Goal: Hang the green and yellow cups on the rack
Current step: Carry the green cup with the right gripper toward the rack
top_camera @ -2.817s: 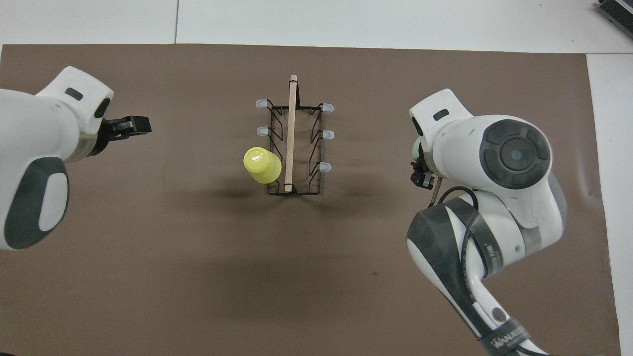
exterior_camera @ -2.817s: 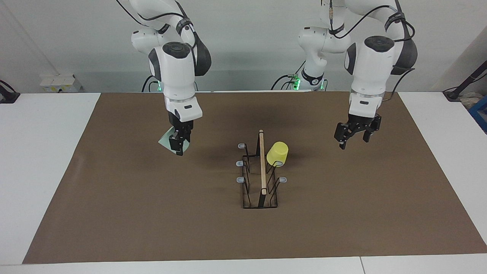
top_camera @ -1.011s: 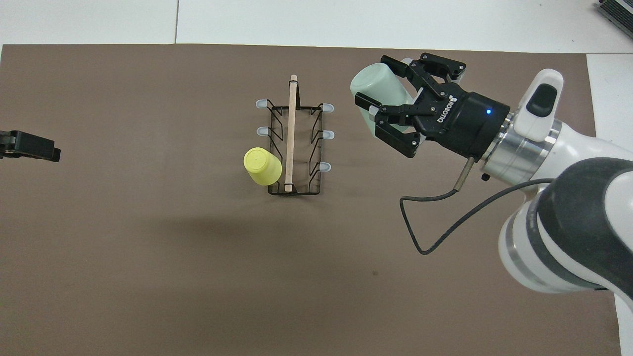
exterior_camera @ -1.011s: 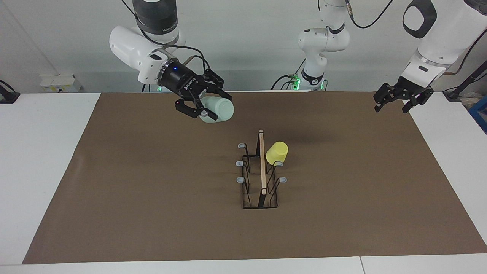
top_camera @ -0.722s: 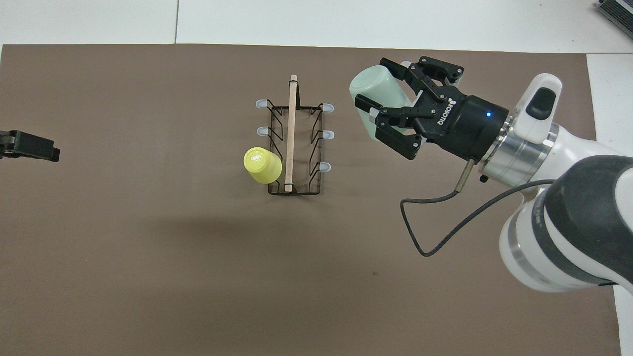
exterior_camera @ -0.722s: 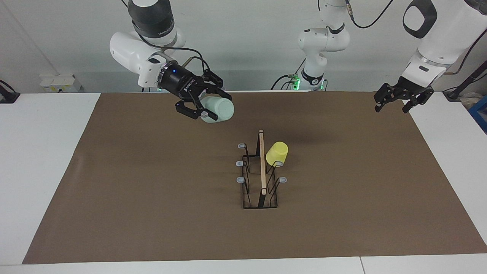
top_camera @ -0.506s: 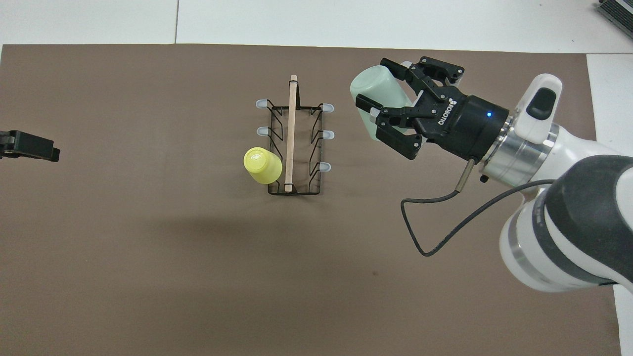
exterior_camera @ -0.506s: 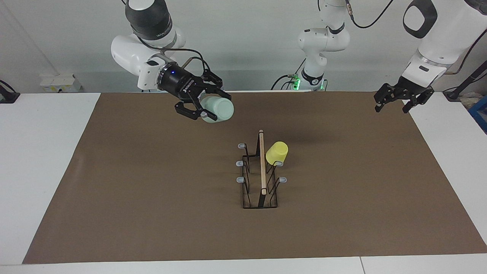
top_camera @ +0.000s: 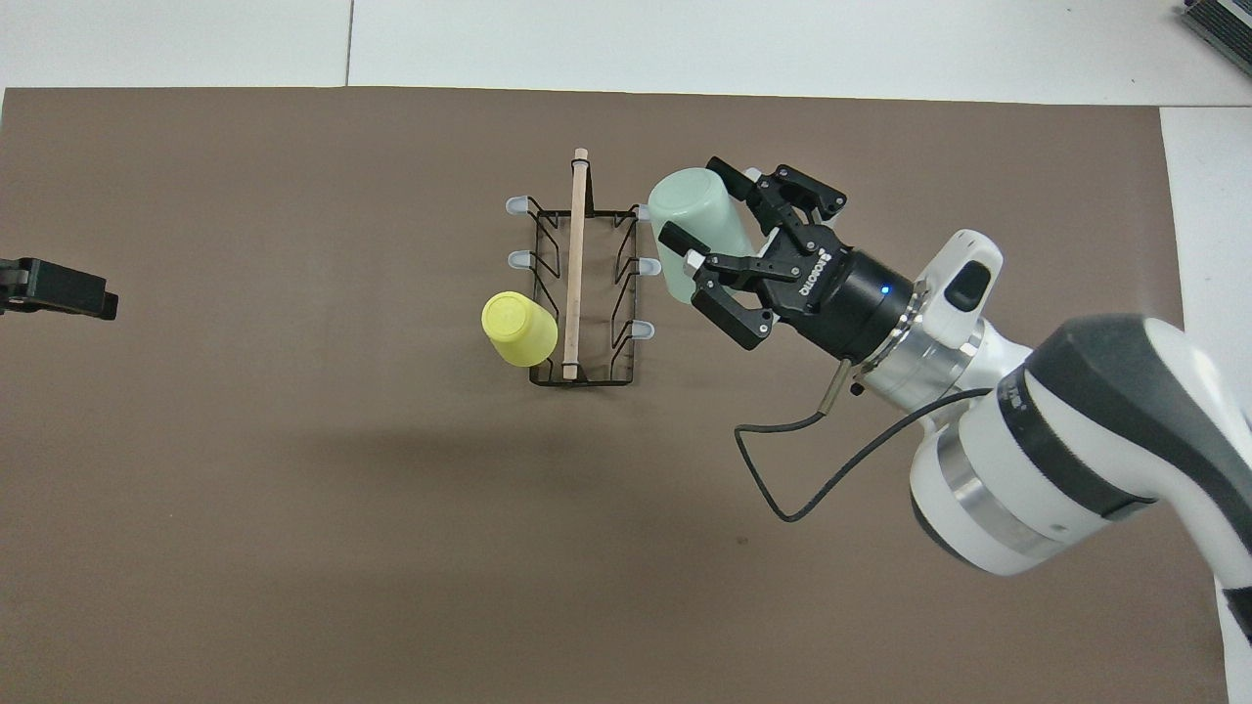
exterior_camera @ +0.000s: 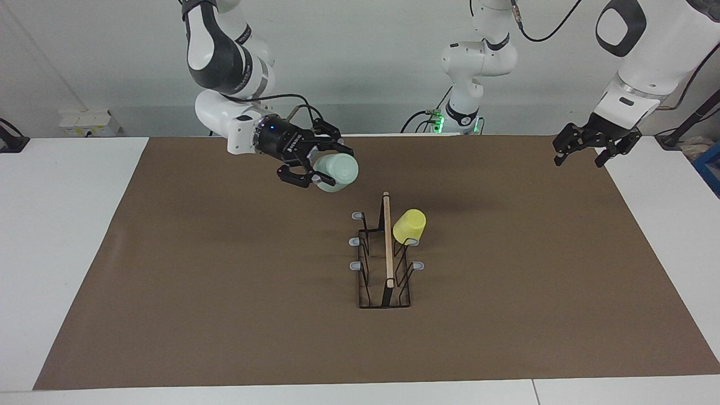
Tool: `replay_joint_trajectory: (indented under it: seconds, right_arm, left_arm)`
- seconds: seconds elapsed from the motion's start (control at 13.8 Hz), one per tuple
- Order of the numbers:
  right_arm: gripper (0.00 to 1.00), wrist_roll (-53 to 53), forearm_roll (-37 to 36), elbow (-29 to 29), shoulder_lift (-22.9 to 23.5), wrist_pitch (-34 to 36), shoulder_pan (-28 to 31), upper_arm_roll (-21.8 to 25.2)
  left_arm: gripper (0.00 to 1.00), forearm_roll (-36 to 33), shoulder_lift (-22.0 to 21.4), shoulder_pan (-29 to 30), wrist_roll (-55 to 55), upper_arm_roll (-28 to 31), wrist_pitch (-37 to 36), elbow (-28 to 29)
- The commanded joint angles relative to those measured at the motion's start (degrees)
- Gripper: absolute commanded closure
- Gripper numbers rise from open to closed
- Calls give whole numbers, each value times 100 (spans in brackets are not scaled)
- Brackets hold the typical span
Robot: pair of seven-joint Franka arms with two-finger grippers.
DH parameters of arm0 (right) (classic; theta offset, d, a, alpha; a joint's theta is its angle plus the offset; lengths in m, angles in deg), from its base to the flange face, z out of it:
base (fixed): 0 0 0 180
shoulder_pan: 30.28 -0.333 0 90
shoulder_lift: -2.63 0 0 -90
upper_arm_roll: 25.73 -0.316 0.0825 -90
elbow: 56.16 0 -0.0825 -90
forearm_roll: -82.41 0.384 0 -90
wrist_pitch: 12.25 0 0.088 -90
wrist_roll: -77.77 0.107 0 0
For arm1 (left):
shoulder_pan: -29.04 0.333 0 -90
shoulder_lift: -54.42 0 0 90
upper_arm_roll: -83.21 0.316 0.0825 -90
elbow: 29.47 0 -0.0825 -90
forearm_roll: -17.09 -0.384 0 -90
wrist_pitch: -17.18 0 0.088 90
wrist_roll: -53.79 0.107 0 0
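The black wire rack (exterior_camera: 385, 264) (top_camera: 583, 293), topped by a wooden rod, stands in the middle of the brown mat. The yellow cup (exterior_camera: 409, 226) (top_camera: 518, 328) hangs upside down on the prong nearest the robots, on the left arm's side. My right gripper (exterior_camera: 331, 165) (top_camera: 706, 223) is shut on the green cup (exterior_camera: 343, 167) (top_camera: 685, 210), which lies tilted in the air, its bottom pointing up. It hovers over the mat just beside the rack's prongs on the right arm's side. My left gripper (exterior_camera: 585, 152) (top_camera: 59, 288) waits open and empty above the mat's edge at the left arm's end.
The brown mat (exterior_camera: 225, 292) covers most of the white table (exterior_camera: 62, 236). A cable loops from the right wrist (top_camera: 782, 489) above the mat. Two grey-tipped prongs (exterior_camera: 418, 264) stand bare beside the yellow cup.
My right gripper has carried the green cup toward the rack and higher, its forearm swinging in over the mat. The left gripper has moved up and away from the rack; the rack and the yellow cup have stayed put.
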Motion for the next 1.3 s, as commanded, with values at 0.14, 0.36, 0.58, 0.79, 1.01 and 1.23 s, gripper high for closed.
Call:
replay_joint_trajectory:
  seconds: [0.14, 0.36, 0.58, 0.79, 1.01, 1.23]
  right_arm:
    - [100, -1259, 971, -686, -31, 358, -192, -1]
    - [100, -1848, 1121, -933, 232, 798, -192, 7]
    - [100, -2053, 1236, -1056, 286, 809, -210, 7]
    - [100, -2140, 1263, -1171, 338, 738, -315, 7]
    - [100, -2421, 1621, -1110, 505, 747, -402, 7]
    - [100, -2798, 1772, -952, 960, 1184, -403, 7]
  left_arm:
    - [0, -19, -33, -3, -63, -11, -24, 22]
    - [0, -19, -33, -3, -63, -2, -24, 22]
    - [0, -19, -33, -3, -63, -2, -24, 22]
    - [0, -19, -33, -3, -63, -11, -24, 22]
    - [0, -19, -33, -3, -63, -11, -24, 22]
    - [0, -19, -33, -3, -63, -2, -24, 22]
